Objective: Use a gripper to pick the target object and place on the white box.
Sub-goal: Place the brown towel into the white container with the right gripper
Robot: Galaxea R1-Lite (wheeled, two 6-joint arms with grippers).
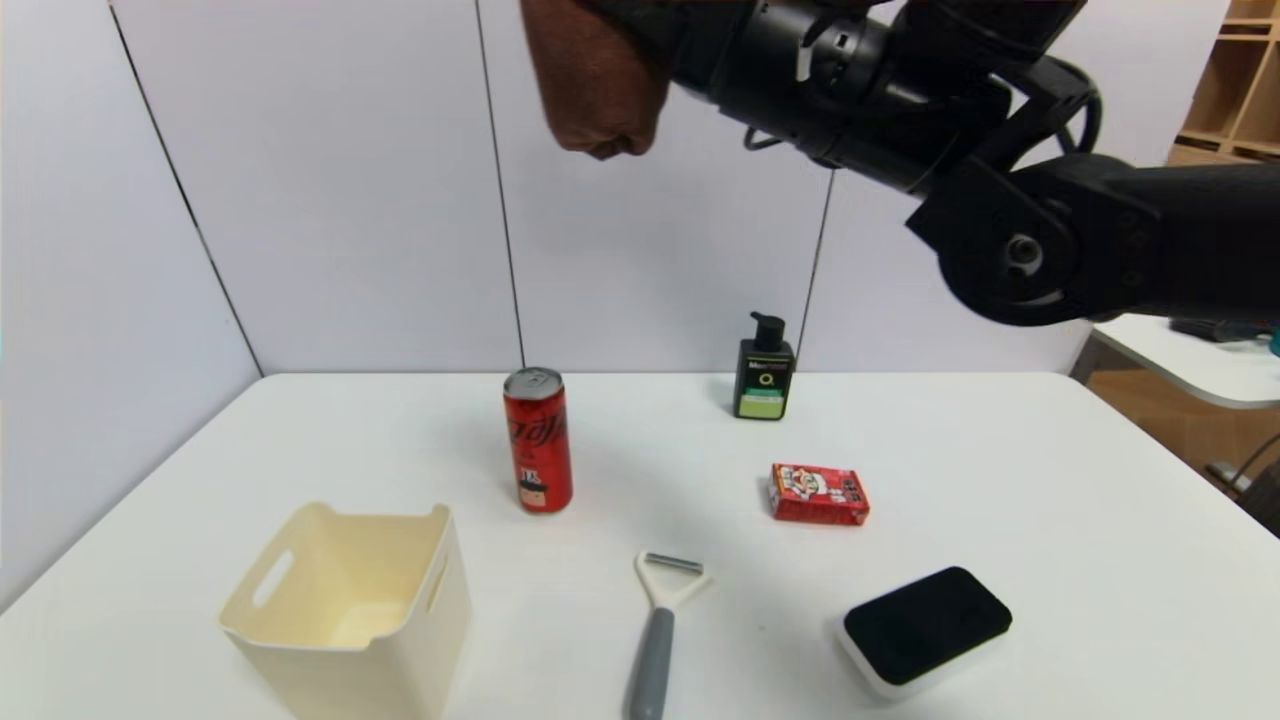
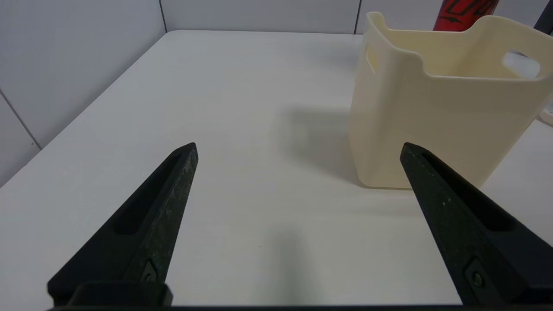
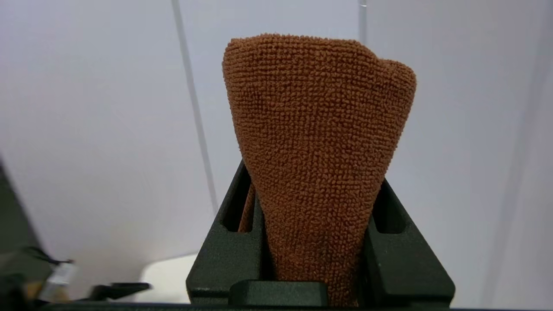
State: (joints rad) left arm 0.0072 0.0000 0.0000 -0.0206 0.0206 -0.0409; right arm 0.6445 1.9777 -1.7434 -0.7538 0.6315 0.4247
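Nearest to me, at the table's [image 1: 1000,450] front-left corner, stood the white box [image 1: 345,610], mouth up and bare inside, handle slots in two opposite walls. My left gripper [image 2: 298,155] hung low just beside it near the left edge, fingers spread wide with nothing between them. It was the closer one to the box, but the load was not there. Along the front edge lay a peeler [image 1: 658,620], and a black pad [image 1: 925,625] sat toward the front-right. Further in, a red can [image 1: 538,440] stood upright just behind the box, a small red carton [image 1: 818,494] lay mid-table, and a dark pump bottle [image 1: 764,380] was against the far edge. High above all that, up at the level of the back wall panels, my right gripper [image 3: 317,224] was clenched on the brown towel [image 1: 595,80]. The bundle stuck out past my fingertips along the fingers' own line, its free end bulging. So the box lay well below and to the left of the towel, toward the near corner. I judged the carry had to swing left, come forward and drop, passing over the can. The tabletop was white and smooth, and pale seamed panels closed the back and the left side.
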